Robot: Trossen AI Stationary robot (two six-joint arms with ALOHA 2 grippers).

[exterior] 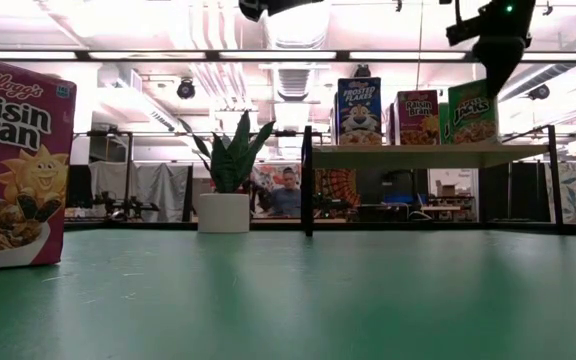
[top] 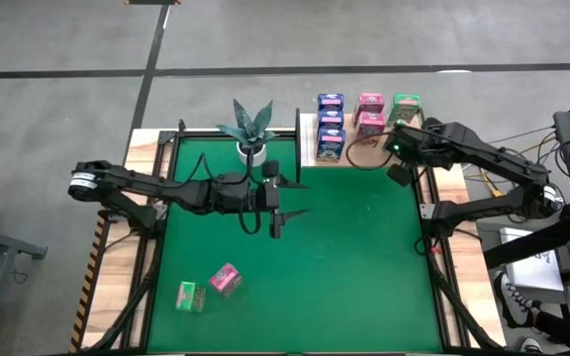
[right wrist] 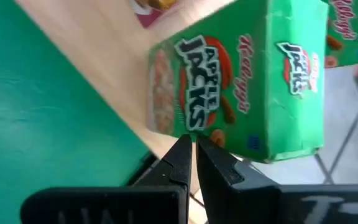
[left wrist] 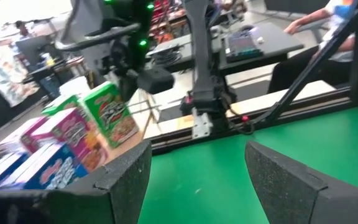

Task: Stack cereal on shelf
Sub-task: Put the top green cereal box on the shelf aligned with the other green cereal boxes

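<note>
The light-wood shelf (top: 356, 156) stands at the mat's far right corner. On it are three blue boxes (top: 330, 123), two pink boxes (top: 370, 111) and green boxes (top: 407, 103). My right gripper (top: 401, 138) is at the shelf's green row, shut, its fingertips (right wrist: 192, 144) at a green Apple Jacks box (right wrist: 241, 87). In the low view that gripper (exterior: 495, 70) is at the right edge of the green box (exterior: 473, 112). A pink box (top: 226, 280) and a green box (top: 191, 296) lie on the mat near its near left corner. My left gripper (top: 276, 220) is open over the mat's middle, empty. My right gripper's shut fingertips are at the right side edge of the green Apple Jacks box, which stands upright on the shelf board. I cannot tell whether they touch it.
A potted plant (top: 250, 129) stands at the mat's far edge, left of the shelf's black upright (exterior: 307, 180). A pink Raisin Bran box (exterior: 13, 165) stands close to the low camera. A person (exterior: 288, 195) sits beyond the table. The green mat (top: 354, 267) is bare on its right half.
</note>
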